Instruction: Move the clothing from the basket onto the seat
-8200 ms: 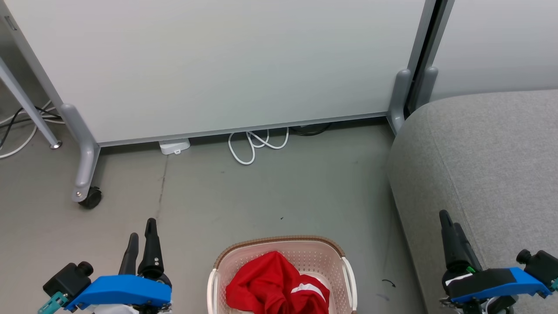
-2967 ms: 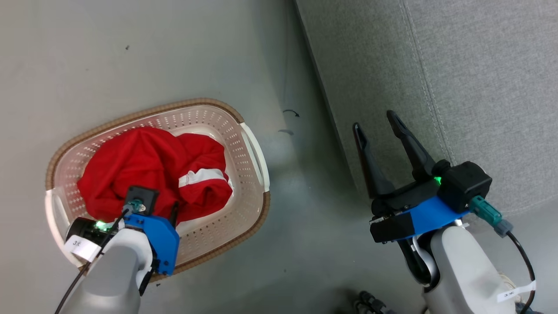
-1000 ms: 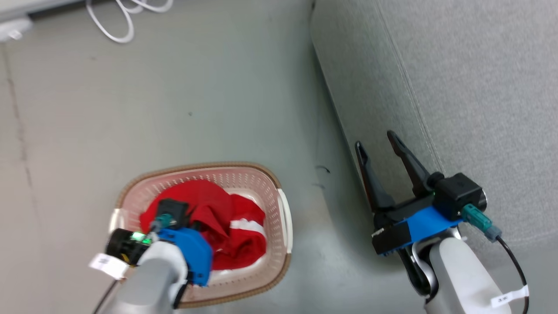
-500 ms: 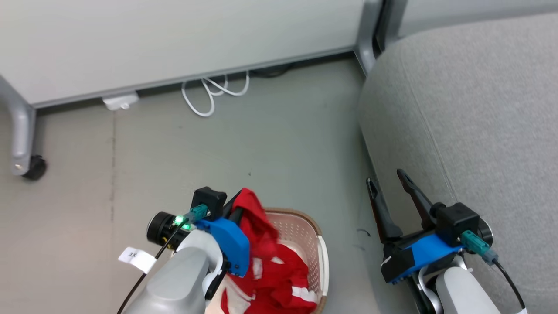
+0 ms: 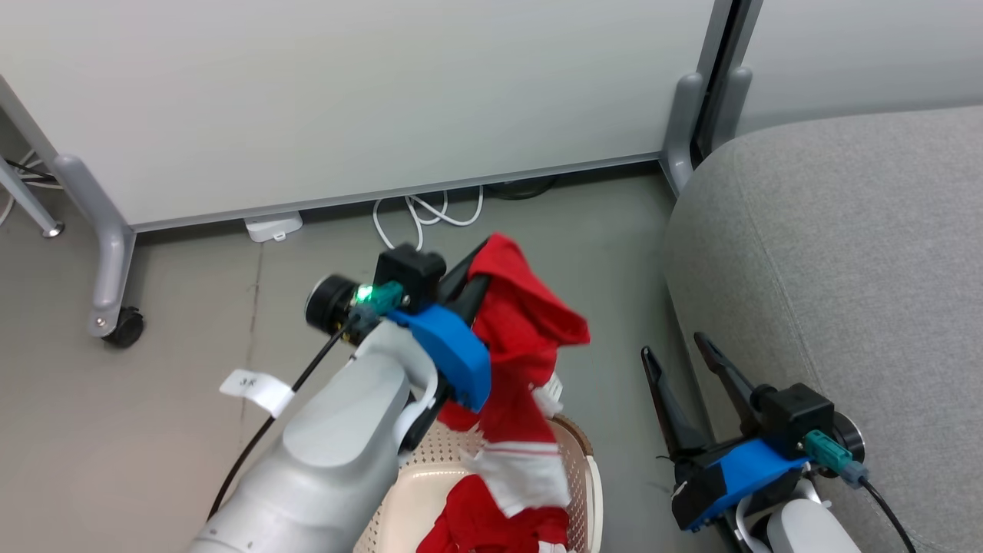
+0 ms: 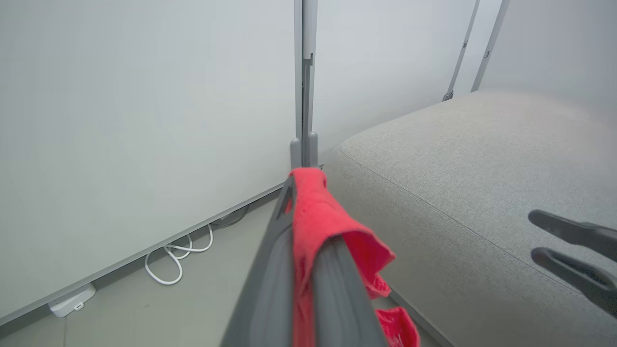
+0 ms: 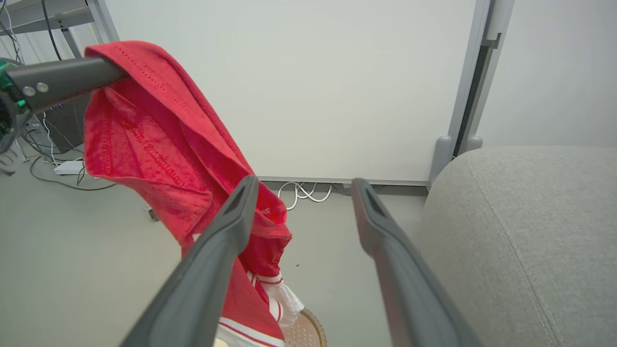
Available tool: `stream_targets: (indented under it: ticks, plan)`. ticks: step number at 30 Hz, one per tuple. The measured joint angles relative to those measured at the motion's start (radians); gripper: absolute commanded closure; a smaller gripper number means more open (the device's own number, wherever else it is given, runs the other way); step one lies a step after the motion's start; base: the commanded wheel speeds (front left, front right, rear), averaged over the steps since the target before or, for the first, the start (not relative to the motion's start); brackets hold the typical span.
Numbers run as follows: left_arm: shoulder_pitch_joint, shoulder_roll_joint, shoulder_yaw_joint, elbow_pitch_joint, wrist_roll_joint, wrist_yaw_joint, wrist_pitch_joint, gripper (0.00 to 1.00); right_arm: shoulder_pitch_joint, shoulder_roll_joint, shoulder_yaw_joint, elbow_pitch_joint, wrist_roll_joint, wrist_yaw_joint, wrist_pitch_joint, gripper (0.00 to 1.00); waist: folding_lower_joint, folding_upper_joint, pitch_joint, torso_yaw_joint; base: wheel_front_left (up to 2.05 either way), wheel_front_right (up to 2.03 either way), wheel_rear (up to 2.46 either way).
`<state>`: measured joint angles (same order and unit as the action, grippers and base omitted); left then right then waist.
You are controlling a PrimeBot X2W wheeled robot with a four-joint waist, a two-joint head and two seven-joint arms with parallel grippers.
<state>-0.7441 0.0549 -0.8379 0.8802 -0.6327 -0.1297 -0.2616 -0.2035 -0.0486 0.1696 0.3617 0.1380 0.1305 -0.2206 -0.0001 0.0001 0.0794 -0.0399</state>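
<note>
Raising higher before swinging across looks wise; the left hand (image 5: 480, 265) grips the clothing (image 5: 530, 330) above the basket (image 5: 593, 491), its lower folds hanging into the basket; the seat (image 5: 845, 253) lies beside the basket; the right hand (image 5: 674, 346), near the basket, stands open and empty.

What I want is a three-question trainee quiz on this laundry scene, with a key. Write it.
1. True or false: the left end effector is shut on the clothing.
2. The right end effector is: A) open and empty, B) shut on fabric, C) shut on a cable.
3. Does any clothing lie on the seat, or does it hang over the basket?
Key: 1 true; 2 A; 3 over the basket.
</note>
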Motion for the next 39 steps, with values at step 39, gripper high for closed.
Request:
stream_targets:
  ticks: [39]
  plan:
    - [-0.145,-0.004,-0.182,-0.209,-0.164,0.073,0.015,1.0,0.005,0.0,0.142,-0.018,0.052,0.0,0.106,0.0,0.0002,0.0,-0.079,0.018,0.0,0.0,0.0]
